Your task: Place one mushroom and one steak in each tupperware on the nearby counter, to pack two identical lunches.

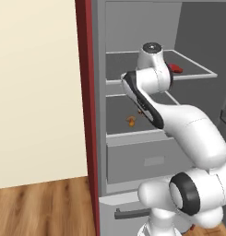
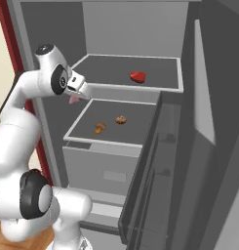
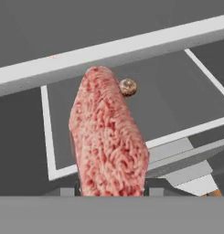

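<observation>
Pincer point(image 2: 74, 99) grips one steak point(image 3: 109, 137) inside the open fridge, two mushrooms point(image 2: 99, 127) and second steak point(image 2: 138, 76) still shelved, nothing visibly packed.

Two steaks: one in the jaws point(image 3: 109, 137), one point(image 2: 137, 76) on the upper shelf; two mushrooms point(image 2: 99, 127), one brown (speckled).
</observation>
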Available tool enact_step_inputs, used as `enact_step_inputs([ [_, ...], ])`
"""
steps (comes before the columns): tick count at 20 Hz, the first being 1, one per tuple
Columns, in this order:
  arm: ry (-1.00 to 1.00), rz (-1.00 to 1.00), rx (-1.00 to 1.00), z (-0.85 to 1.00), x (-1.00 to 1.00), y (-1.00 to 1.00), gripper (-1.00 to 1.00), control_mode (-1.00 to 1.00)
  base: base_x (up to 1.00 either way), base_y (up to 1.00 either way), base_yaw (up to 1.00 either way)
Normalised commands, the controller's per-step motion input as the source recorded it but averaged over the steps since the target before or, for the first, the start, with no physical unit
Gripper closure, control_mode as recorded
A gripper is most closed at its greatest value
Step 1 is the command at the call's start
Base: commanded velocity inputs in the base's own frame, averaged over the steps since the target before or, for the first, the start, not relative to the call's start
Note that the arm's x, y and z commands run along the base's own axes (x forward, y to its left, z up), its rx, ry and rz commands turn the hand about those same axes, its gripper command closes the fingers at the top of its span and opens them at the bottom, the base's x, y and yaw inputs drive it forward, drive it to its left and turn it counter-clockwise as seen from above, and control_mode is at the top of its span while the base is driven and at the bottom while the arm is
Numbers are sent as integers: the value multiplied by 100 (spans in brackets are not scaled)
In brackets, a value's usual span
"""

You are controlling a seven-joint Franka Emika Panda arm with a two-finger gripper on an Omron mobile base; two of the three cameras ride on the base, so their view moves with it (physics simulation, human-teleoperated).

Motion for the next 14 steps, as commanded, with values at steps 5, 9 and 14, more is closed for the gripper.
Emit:
enact_step_inputs([
  [5, 0, 2, 1, -94, -100, -8, 100, -100, 0, 0, 0],
  [9, -27, 1, 0, -10, -85, -6, 100, -100, 0, 0, 0],
  [14, 0, -3, 7, -31, -58, 14, 100, 100, -40, 18, -8],
])
